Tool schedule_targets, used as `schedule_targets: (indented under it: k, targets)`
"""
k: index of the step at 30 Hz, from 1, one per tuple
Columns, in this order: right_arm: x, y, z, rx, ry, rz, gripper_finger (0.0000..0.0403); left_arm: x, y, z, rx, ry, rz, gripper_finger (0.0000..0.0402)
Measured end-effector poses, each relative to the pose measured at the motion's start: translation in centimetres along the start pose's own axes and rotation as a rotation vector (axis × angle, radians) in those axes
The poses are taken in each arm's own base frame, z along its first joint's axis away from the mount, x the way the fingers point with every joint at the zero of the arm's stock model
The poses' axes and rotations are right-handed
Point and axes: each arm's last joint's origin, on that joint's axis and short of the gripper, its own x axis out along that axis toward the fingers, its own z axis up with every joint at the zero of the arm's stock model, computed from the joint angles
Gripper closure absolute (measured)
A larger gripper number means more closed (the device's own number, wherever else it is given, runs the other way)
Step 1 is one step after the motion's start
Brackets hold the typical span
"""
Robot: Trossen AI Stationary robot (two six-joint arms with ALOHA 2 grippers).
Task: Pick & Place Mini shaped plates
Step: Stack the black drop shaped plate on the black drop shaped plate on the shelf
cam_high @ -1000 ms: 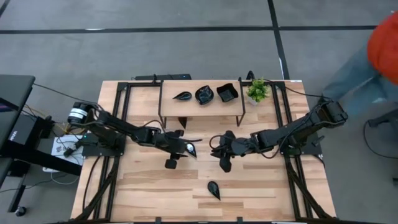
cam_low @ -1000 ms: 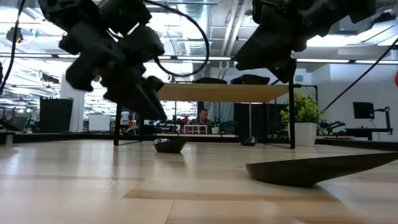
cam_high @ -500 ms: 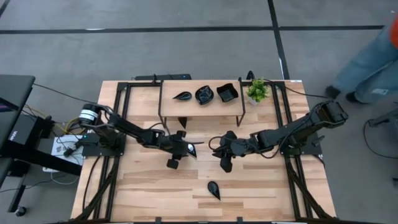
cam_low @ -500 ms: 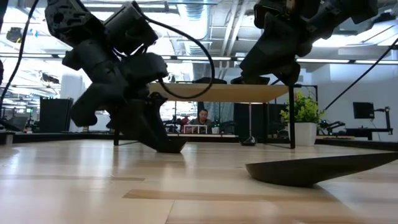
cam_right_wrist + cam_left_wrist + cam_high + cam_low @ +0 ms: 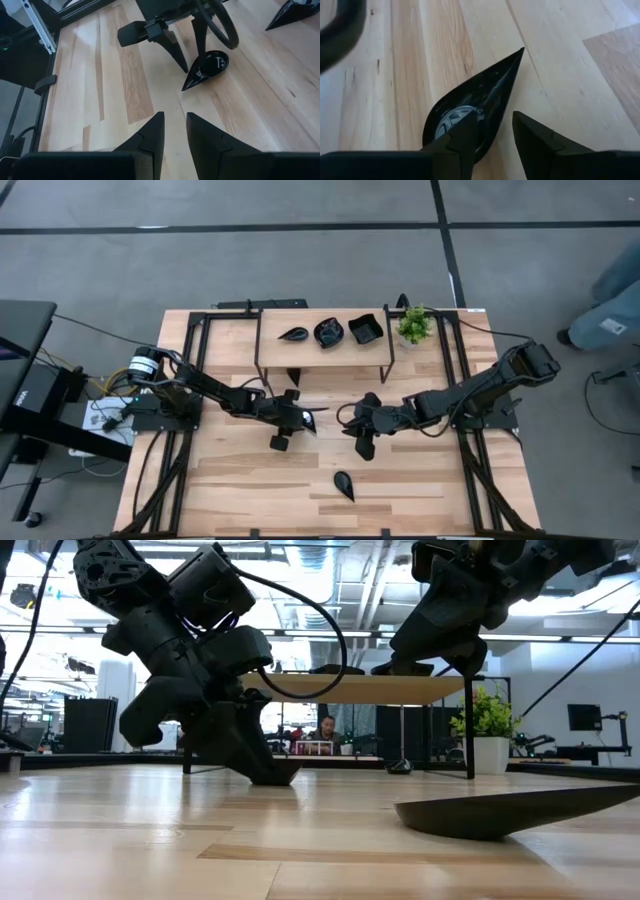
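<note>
A glossy black teardrop mini plate (image 5: 470, 105) lies flat on the table's middle (image 5: 309, 419). My left gripper (image 5: 495, 114) is open and down at it, coming from the table's left. One finger (image 5: 465, 132) is over the dish's hollow and the other (image 5: 532, 135) is outside, over bare wood beside the rim. My right gripper (image 5: 175, 116) hangs open above the table a little to the right (image 5: 356, 426), with nothing between its fingers. A second teardrop plate (image 5: 343, 485) lies nearer the front edge. My left gripper stands astride the teardrop plate's long rim (image 5: 497, 107), near its round end, slanting down from the table's left. A strip of wood shows between the rim and the outer finger. I cannot tell whether the inner finger touches the dish. The plate rests flat on the table.
A low wooden shelf (image 5: 322, 345) at the back carries a teardrop plate (image 5: 293, 334), a scalloped round one (image 5: 328, 332) and a square one (image 5: 365, 329). A small potted plant (image 5: 413, 325) stands at its right end. A person's legs (image 5: 610, 320) show beyond the right edge.
My left gripper has sunk from above the table down to the teardrop plate, tipping steeper, and then held still. The plate has not moved. The person at the right has walked farther away.
</note>
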Motion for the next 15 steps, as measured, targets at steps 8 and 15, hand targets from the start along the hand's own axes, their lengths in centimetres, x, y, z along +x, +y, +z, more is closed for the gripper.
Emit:
schedule_targets:
  k: [8,15]
  targets:
    - [-0.03,0.12,-0.08,-0.003,0.002,0.004,0.0326,0.0,-0.05,0.02,0.002,-0.004,-0.015,0.0325]
    - [-0.03,0.12,-0.08,-0.003,0.002,0.004,0.0326,-0.02,-0.17,0.06,-0.002,-0.006,-0.018,0.0372]
